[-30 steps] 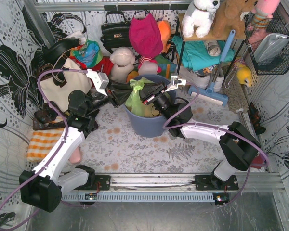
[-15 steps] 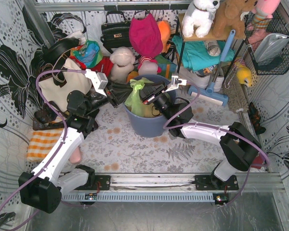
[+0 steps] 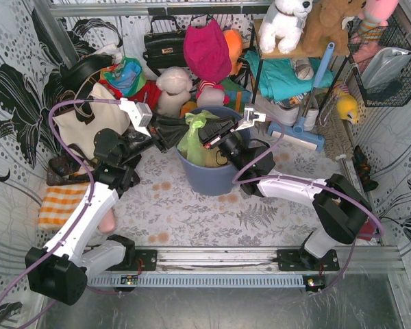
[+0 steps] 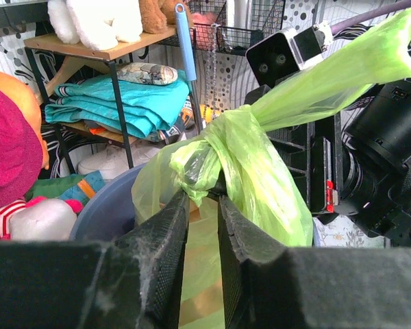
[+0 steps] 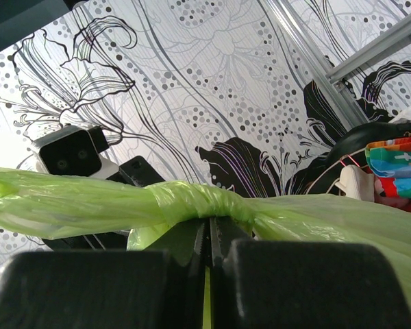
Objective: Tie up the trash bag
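Sitting in the blue-grey bin, the trash bag has its twisted neck clamped by the right gripper. The left gripper stands narrow beneath the knot, hold unclear. Risk: overpull tears the film.

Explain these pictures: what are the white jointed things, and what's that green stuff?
They are two robot arms bolted at the near edge of the table, each ending in a two-finger gripper. One picture looks down from above; the other two come from cameras on the wrists. The green stuff is a trash bag in a blue-grey bin, its top gathered into a knot. The right gripper is shut on the bag's film. The left gripper has its fingers slightly apart at the knot; whether they grip is unclear. Toys and handbags crowd the back.
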`<control>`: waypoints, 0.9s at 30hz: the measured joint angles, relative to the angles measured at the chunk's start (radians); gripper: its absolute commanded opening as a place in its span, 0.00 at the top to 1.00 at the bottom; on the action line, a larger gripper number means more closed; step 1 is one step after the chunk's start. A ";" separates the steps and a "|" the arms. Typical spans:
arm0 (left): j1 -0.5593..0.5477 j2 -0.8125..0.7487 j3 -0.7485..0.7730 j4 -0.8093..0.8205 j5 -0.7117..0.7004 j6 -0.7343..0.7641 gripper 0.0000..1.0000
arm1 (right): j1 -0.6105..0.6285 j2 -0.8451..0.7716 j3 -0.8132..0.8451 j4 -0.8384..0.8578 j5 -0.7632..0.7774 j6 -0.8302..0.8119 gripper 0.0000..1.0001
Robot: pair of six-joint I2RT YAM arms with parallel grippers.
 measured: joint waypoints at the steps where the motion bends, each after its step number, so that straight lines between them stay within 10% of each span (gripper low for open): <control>1: 0.000 0.000 0.001 -0.001 0.000 0.001 0.70 | 0.000 0.000 0.000 0.000 0.000 0.000 1.00; 11: 0.009 -0.003 0.007 -0.023 -0.006 0.012 1.00 | 0.000 -0.002 0.000 -0.001 -0.004 0.000 1.00; 27: 0.009 -0.012 0.022 -0.048 -0.172 0.020 1.00 | 0.000 -0.019 -0.023 -0.029 -0.004 0.000 0.83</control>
